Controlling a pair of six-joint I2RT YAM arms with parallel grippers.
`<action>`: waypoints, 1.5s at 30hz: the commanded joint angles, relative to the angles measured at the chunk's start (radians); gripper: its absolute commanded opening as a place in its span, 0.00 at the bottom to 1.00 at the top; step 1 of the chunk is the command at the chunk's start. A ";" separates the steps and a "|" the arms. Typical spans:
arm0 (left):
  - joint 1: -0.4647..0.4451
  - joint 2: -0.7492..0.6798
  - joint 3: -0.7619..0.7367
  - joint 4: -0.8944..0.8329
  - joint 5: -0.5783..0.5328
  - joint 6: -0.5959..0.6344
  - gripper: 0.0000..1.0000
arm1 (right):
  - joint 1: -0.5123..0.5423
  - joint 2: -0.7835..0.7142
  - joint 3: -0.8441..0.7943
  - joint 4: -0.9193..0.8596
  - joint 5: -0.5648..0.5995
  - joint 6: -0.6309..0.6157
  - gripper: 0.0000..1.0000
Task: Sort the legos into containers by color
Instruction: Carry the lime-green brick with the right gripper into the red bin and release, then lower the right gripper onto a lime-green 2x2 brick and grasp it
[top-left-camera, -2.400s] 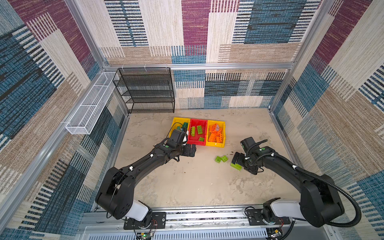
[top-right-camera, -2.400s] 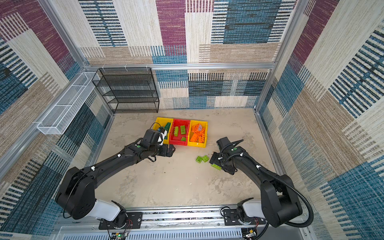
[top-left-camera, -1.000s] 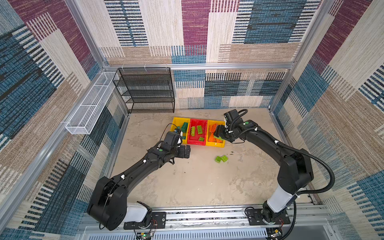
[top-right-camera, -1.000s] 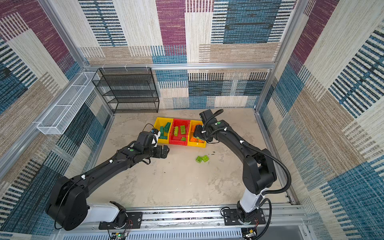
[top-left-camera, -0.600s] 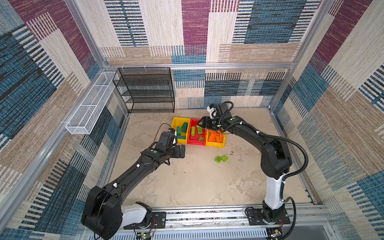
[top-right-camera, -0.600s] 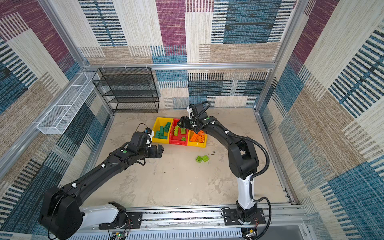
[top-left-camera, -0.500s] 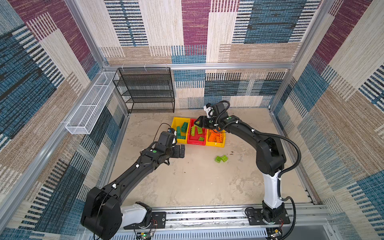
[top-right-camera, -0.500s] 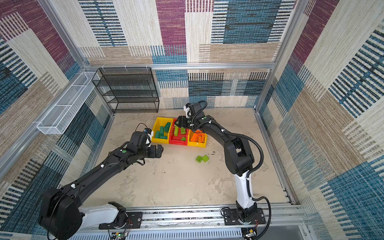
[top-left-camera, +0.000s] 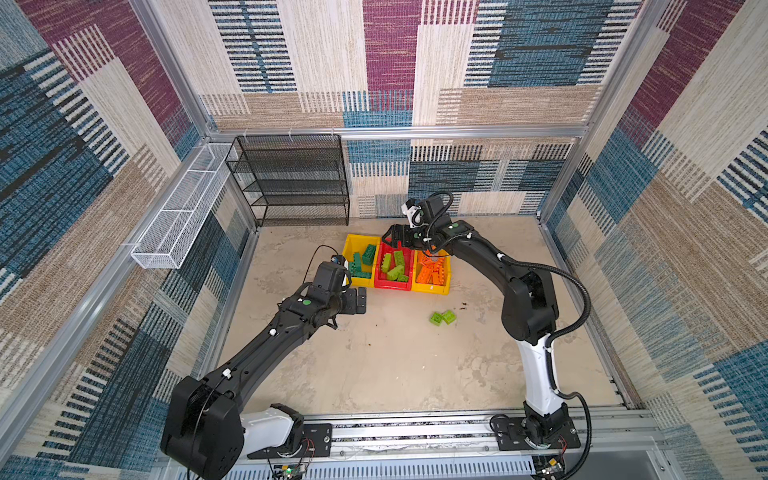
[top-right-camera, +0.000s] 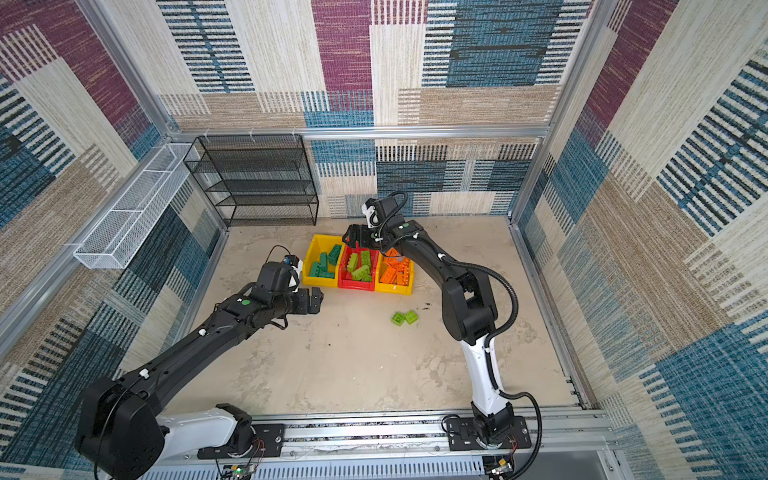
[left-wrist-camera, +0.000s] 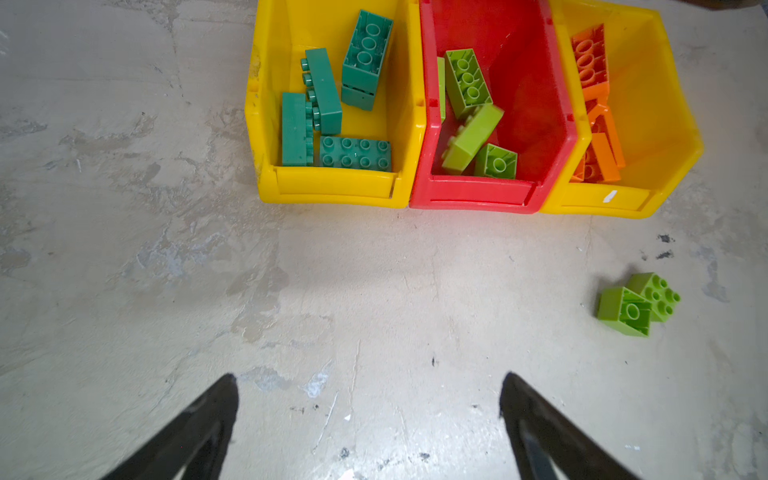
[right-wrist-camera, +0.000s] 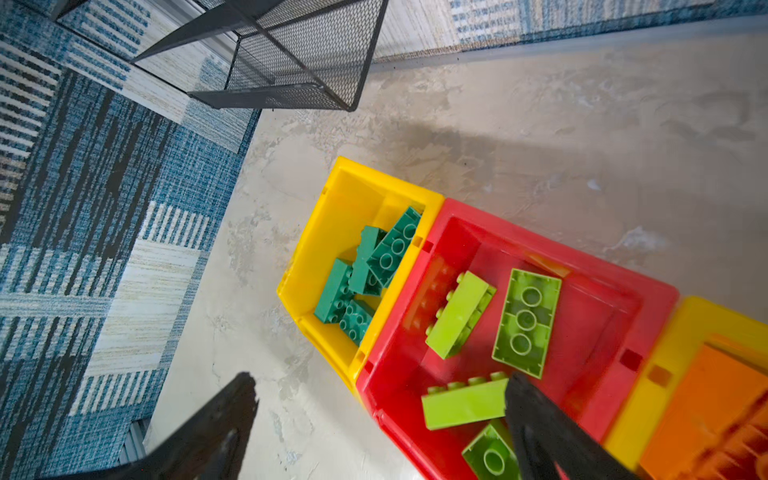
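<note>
Three containers stand in a row: a yellow bin (top-left-camera: 360, 238) with teal legos (left-wrist-camera: 328, 104), a red bin (left-wrist-camera: 473, 200) with lime legos (right-wrist-camera: 525, 322), and a yellow bin (top-left-camera: 430, 289) with orange legos (top-right-camera: 395, 272). My right gripper (top-left-camera: 391, 240) (right-wrist-camera: 380, 378) hangs open above the red bin's back end. Under it a lime brick (right-wrist-camera: 463, 405) (left-wrist-camera: 473, 137) lies loose and blurred in the bin. Two lime bricks (top-left-camera: 443, 318) (left-wrist-camera: 638, 303) lie on the floor in front of the bins. My left gripper (top-left-camera: 360, 299) (left-wrist-camera: 368, 378) is open and empty over bare floor before the teal bin.
A black wire-mesh rack (top-left-camera: 291, 183) stands against the back wall left of the bins. A long white wire basket (top-left-camera: 183, 208) hangs on the left wall. Patterned walls close in three sides of the concrete floor.
My right gripper carried a lime brick from the floor to the bins, swung left over the red bin and opened, letting it drop. The left arm drew back a little.
</note>
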 joint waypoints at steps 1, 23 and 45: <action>-0.002 0.005 -0.015 0.036 0.038 -0.027 0.99 | 0.000 -0.108 -0.096 -0.062 0.076 -0.045 0.93; -0.286 0.101 -0.021 0.117 -0.004 -0.085 0.99 | -0.013 -0.634 -1.053 -0.039 0.346 -0.035 0.67; -0.287 0.039 -0.043 0.072 -0.117 -0.100 0.99 | -0.013 -0.420 -0.921 -0.010 0.363 -0.158 0.50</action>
